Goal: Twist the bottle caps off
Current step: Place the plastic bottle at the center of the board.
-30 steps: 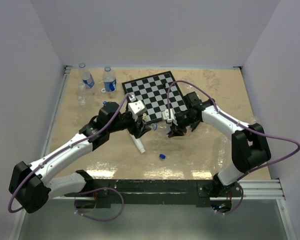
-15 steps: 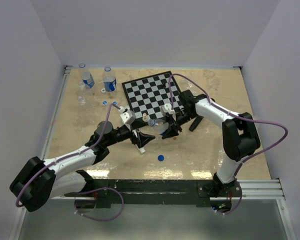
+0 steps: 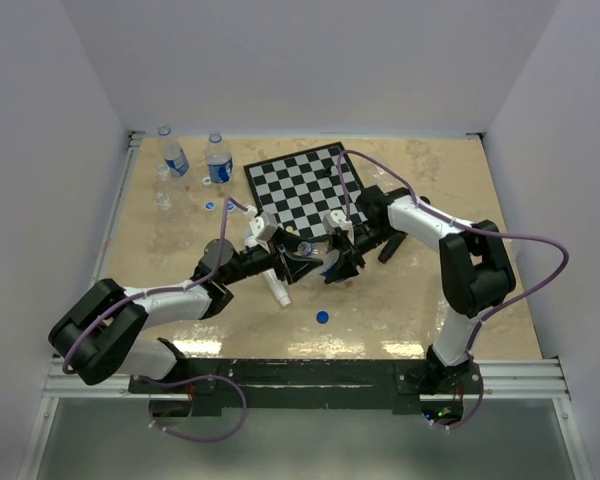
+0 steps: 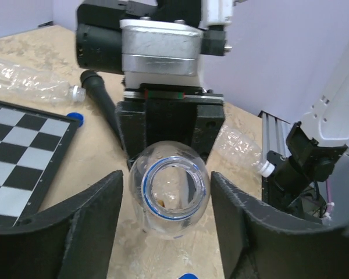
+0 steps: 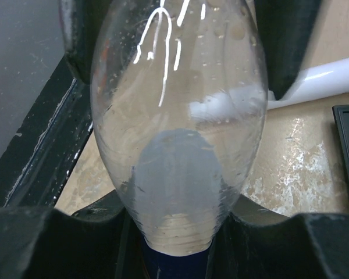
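Observation:
My right gripper (image 3: 332, 264) is shut on one end of a small clear bottle (image 3: 317, 256) and holds it level above the table, in front of the chessboard (image 3: 305, 185). In the right wrist view the bottle (image 5: 177, 128) narrows into the shut jaws (image 5: 177, 235), with something dark blue under it. My left gripper (image 3: 300, 254) is open. Its fingers (image 4: 84, 232) stand either side of the bottle's other end (image 4: 170, 192) without touching it. That end shows a blue ring and looks open. A loose blue cap (image 3: 322, 317) lies on the table nearby.
Two upright labelled bottles (image 3: 175, 155) (image 3: 218, 160) stand at the back left, with a blue cap (image 3: 209, 206) near them. A white microphone (image 3: 278, 290) and a black one (image 3: 388, 248) lie by the grippers. Two clear white-capped bottles (image 4: 29, 78) (image 4: 238, 148) lie on the table.
My left gripper drew back from the bottle toward the near edge, then came forward again and now straddles its free end. My right gripper has kept hold and shifted slightly left.

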`<state>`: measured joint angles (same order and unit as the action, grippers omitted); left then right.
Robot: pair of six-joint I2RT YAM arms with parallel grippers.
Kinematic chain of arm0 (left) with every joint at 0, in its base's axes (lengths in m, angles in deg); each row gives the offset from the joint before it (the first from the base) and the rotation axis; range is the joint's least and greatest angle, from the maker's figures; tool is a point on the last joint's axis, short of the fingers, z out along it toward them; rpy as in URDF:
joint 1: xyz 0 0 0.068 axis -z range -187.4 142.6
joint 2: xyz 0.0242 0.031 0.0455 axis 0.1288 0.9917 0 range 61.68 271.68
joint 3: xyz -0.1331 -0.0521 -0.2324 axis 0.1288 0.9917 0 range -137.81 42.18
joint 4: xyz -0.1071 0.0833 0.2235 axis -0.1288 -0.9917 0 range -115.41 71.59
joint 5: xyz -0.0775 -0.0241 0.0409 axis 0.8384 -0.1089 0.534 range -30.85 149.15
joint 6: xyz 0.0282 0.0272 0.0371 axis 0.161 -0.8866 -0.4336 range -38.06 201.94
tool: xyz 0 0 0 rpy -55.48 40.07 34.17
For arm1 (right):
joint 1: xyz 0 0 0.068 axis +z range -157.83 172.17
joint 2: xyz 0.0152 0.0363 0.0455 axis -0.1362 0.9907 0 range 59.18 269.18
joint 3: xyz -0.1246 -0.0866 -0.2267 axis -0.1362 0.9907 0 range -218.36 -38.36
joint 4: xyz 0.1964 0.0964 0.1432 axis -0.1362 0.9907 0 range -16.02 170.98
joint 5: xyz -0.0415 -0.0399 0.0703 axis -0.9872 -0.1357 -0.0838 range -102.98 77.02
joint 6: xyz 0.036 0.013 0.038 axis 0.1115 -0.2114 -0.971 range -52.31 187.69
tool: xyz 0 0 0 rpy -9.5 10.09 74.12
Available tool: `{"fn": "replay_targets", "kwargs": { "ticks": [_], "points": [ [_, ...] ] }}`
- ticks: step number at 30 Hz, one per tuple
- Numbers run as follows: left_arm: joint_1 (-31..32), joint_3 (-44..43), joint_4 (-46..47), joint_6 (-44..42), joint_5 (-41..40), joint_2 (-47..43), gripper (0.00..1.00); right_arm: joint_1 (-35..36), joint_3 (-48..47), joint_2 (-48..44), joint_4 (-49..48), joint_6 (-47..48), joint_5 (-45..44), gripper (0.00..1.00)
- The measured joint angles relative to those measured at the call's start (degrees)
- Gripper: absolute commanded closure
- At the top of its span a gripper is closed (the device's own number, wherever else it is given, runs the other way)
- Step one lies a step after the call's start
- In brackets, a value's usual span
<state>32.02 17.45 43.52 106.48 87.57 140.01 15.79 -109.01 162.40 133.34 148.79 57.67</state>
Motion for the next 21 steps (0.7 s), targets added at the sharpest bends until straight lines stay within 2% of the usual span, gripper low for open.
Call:
{"fn": "replay_targets", "kwargs": {
  "ticks": [2,3,5,8,11,15,21],
  "points": [
    [0.1,-0.6,0.0,0.1,1.0,0.0,0.78,0.0,-0.1,0.0,0.0,0.1,0.0,0.77],
    [0.3,-1.0,-0.6,-0.1,1.2,0.0,0.87,-0.2,-0.2,0.0,0.2,0.2,0.2,0.72],
    [0.4,-2.1,-2.0,-0.2,1.9,0.0,0.97,-0.4,-0.3,0.0,0.0,0.4,0.5,0.61],
    [0.3,-3.9,-5.4,-1.6,2.7,-0.1,1.00,-0.8,-0.5,0.0,0.2,0.6,0.5,0.39],
    [0.4,-7.9,-13.4,-4.8,3.3,-0.7,1.00,-0.7,-0.8,-0.1,0.2,1.0,-1.0,0.28],
    [0.4,-14.6,-25.9,-11.0,3.9,-2.0,1.00,-0.4,-2.1,-0.2,0.6,0.9,-2.7,0.24],
    [0.4,-23.5,-41.4,-20.0,4.8,-2.3,1.00,-0.4,-7.5,-0.2,1.6,-0.3,-4.3,0.27]
  ]
}}
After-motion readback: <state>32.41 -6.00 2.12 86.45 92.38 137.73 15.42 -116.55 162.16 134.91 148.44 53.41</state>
